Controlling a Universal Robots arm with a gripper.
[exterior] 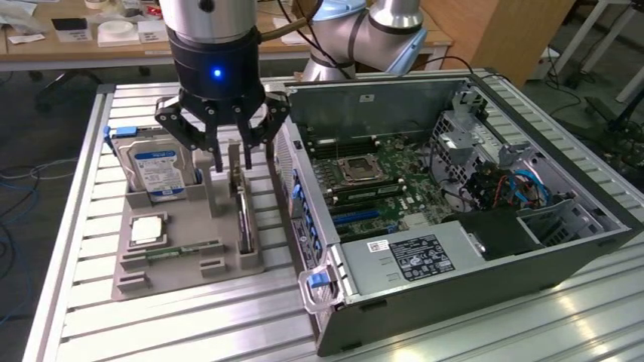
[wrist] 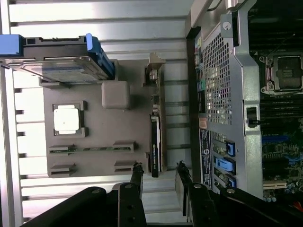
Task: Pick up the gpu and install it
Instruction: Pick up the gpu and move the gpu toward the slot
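- Tray (exterior: 201, 219) (wrist: 99, 127): plain matte grey.
- Gpu (exterior: 243, 215) (wrist: 155, 146), on the tray's side next to the case: dark board, brownish edge.
- Hard drive (exterior: 156, 170) (wrist: 61, 66), standing in the tray: silver, blue-and-white label, blue side rails.
- Cpu (exterior: 148, 228) (wrist: 66, 119), lying on the tray: silver.
- Memory stick (exterior: 186, 250) (wrist: 90, 149), in the tray: green.
- Gripper (exterior: 234, 162) (wrist: 158, 168), above the tray: black, with a blue light (exterior: 214, 73).
- Case (exterior: 503, 271) (wrist: 236, 94), beside the tray: dark grey shell, perforated silver panel, blue tabs.
- Table (exterior: 151, 324) (wrist: 94, 14), under the tray: silver, ribbed in parallel slats.

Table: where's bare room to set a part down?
Free: table slats nearer the camera than the grey tray, and the strip at the exterior view's left of it. Crowded: between tray and case, where the gpu stands below the gripper.
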